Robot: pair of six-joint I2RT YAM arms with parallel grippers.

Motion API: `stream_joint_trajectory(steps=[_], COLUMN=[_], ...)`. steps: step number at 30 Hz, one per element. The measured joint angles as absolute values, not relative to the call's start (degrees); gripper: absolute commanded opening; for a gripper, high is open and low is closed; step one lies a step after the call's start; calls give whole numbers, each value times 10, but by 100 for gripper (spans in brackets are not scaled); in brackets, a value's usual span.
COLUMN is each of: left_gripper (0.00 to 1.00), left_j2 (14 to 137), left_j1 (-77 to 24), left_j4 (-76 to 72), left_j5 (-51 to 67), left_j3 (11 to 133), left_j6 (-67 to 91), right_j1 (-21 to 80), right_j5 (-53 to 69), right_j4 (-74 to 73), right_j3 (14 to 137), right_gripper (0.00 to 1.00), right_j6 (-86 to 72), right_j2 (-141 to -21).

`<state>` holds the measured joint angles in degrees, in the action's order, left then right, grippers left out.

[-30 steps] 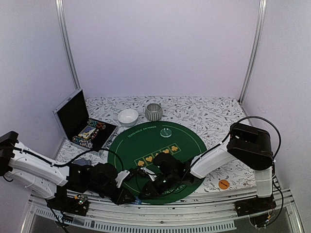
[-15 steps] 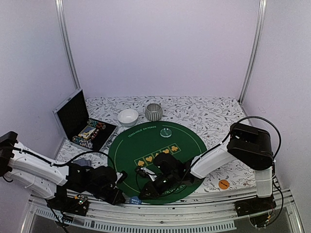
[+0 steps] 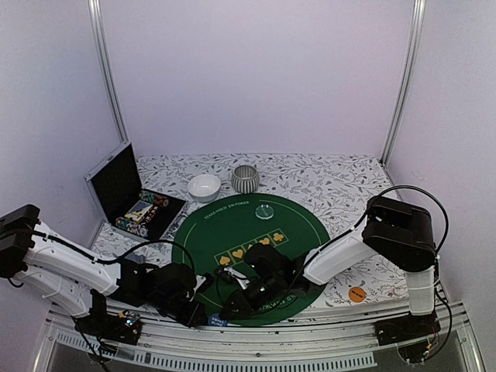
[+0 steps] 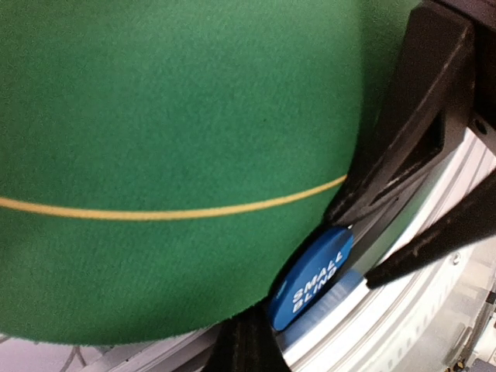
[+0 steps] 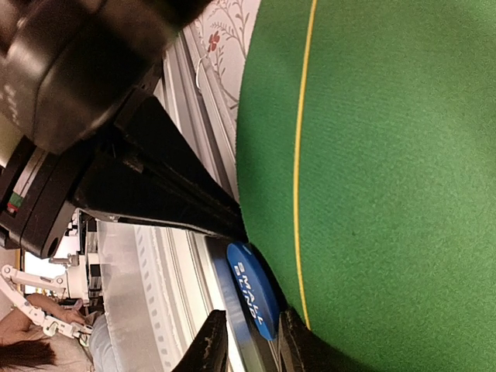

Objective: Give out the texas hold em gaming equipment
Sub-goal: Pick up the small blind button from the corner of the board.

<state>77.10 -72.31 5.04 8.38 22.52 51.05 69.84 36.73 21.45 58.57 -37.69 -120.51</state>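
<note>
Chips [image 3: 132, 225] in the case [image 3: 116, 182] indistinct

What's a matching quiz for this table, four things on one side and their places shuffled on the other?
1 blue disc
2 orange disc
3 pale green disc
4 white bowl

A on the tablecloth right of the green mat
B beside the striped bowl
C at the mat's near edge
D on the mat's far half

Pairs: 1-C, 2-A, 3-D, 4-B

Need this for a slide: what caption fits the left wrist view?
Blue Small Blind button at the green mat's curved edge, black fingers close beside it.
</note>
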Motion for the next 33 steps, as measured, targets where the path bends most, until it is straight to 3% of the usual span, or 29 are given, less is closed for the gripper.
stream_joint_trajectory(steps=[19,27,33], left_gripper=[1,1,1], left_j2=[773,777,781], left_j1=[-723,-723,-723], left_j4=[49,36,16], left_j5=[85,82,86], left_j3=[226,225,220], left_j6=[511,511,510], right_j1=[697,728,745], right_j5=[391,287,224], right_j4=[203,249,255], right_j3=[599,548,547], right_gripper=[29,30,39], right_j6=[-372,-372,-375], right_j2=[-1211,-1180,-1179])
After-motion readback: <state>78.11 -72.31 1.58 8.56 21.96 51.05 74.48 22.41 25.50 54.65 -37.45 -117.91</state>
